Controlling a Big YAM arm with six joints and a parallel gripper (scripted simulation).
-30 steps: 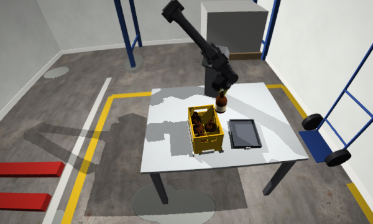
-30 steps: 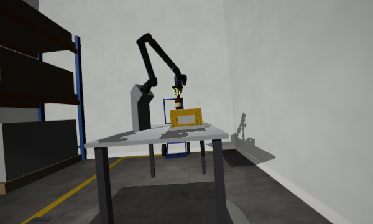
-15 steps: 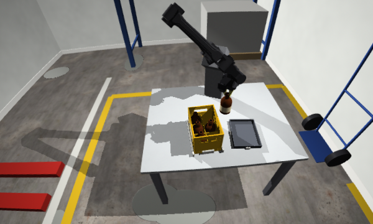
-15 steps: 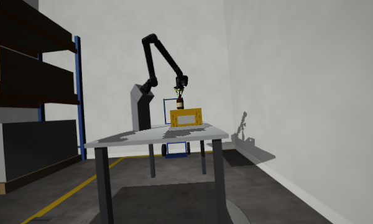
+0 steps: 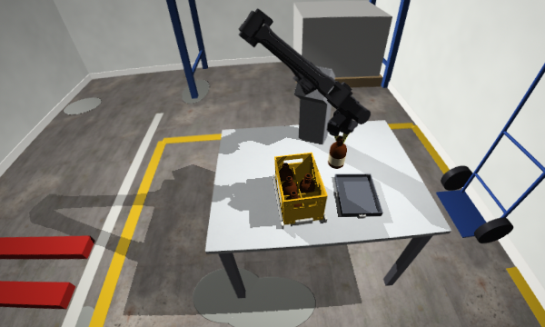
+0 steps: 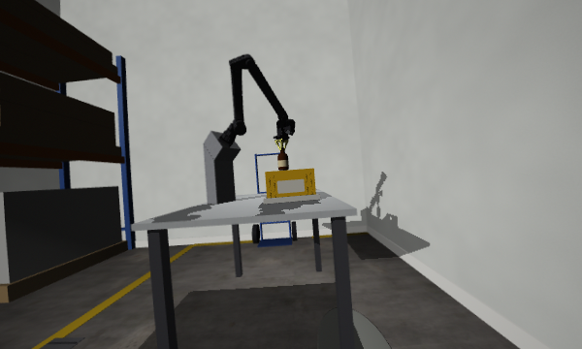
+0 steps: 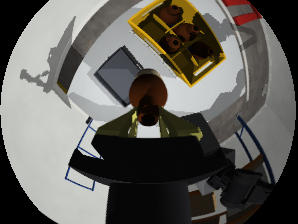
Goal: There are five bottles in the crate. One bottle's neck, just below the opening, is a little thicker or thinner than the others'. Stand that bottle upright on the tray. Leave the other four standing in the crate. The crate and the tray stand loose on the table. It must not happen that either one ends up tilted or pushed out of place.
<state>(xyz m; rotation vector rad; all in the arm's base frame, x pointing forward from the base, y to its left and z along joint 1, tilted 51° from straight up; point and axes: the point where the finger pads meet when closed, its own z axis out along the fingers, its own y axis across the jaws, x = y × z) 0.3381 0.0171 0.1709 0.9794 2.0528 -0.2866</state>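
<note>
Brown bottle (image 5: 338, 156) (image 6: 282, 161) (image 7: 148, 92), roughly upright, hangs in the air over the table (image 5: 245, 236) (image 6: 223, 213) (image 7: 197, 97), its neck pinched between the fingers of the gripper (image 5: 341, 137) (image 6: 281, 148) (image 7: 148, 109). The jaws are closed on it just at the neck, and a pale label wraps the lower part of its body.

From where I stand, the black arm (image 5: 300, 64) (image 6: 269, 92) makes a tall, crooked peak. One link climbs steeply from the shoulder on the grey pedestal (image 5: 312, 120) (image 6: 224, 179), the elbow bends sharply at the top, and the long forearm slants down to the wrist. There it turns so the fingers point down at the table.

The bottle is off to the side of the yellow crate (image 5: 304, 210) (image 6: 291, 173) (image 7: 191, 82), on the pedestal side of the black-rimmed tray (image 5: 356, 195) (image 7: 120, 72), and touches neither. The other four bottles (image 5: 307, 183) (image 7: 172, 44) stand in the crate's compartments. Crate and tray sit near each other on the table, with a gap between them.
</note>
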